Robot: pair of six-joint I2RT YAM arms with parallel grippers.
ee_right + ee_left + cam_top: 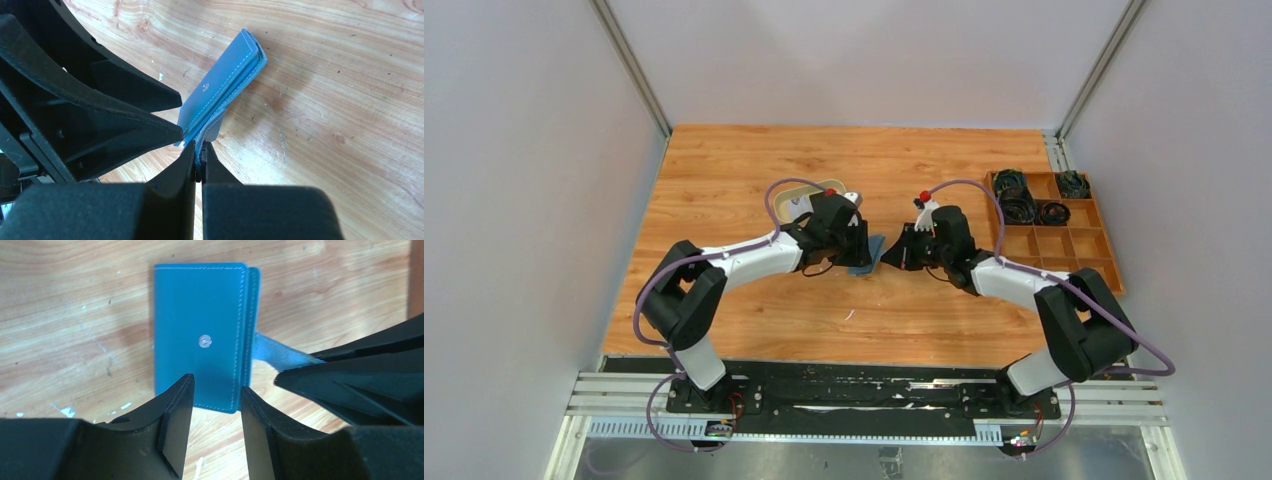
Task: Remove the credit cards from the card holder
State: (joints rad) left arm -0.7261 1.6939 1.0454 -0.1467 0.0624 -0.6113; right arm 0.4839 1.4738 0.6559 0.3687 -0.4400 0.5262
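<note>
As the right end effector (200, 152) clamps the card holder (227, 80), the left end effector (216, 386) gapes above.

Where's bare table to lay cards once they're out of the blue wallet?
Bare wooden table lies between the teal-blue folding wallet and the black base rail, and along the far edge behind the beige oval tray. Crowded: the centre, where left gripper and right gripper meet at the wallet; the orange compartment box fills the right edge.
</note>
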